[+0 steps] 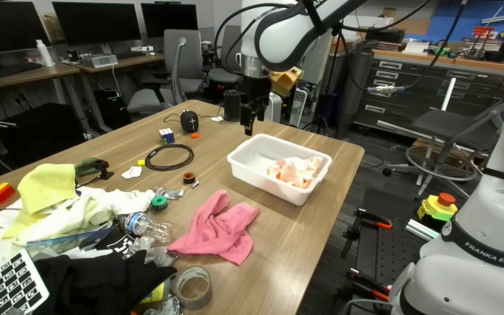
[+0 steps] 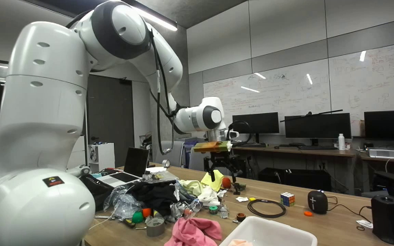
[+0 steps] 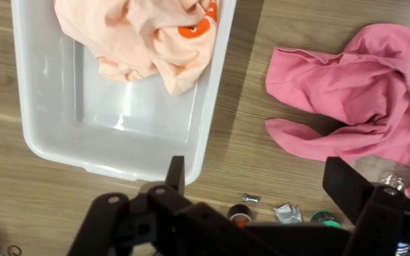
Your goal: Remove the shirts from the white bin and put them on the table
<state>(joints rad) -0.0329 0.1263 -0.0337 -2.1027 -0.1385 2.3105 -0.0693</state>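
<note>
The white bin (image 1: 258,184) stands on the wooden table (image 1: 278,249); it also shows in an exterior view (image 2: 279,234), cut off, and in the wrist view (image 3: 208,110). A peach shirt (image 1: 298,170) with orange print lies crumpled inside at one end of it, also in the wrist view (image 3: 133,46). A pink shirt (image 1: 225,232) lies crumpled on the table beside the bin, also in the wrist view (image 3: 372,92). My gripper (image 3: 255,159) is open and empty, above the table; in the wrist view its fingers span from the bin's corner to the pink shirt's edge. It shows in both exterior views (image 1: 254,124) (image 2: 223,179).
A pile of yellow, white and black cloth (image 1: 94,280) with a plastic bottle (image 1: 149,227) lies past the pink shirt. A tape roll (image 1: 194,288), coiled black cable (image 1: 169,157), puzzle cube (image 1: 166,136) and black speaker (image 1: 189,120) stand on the table.
</note>
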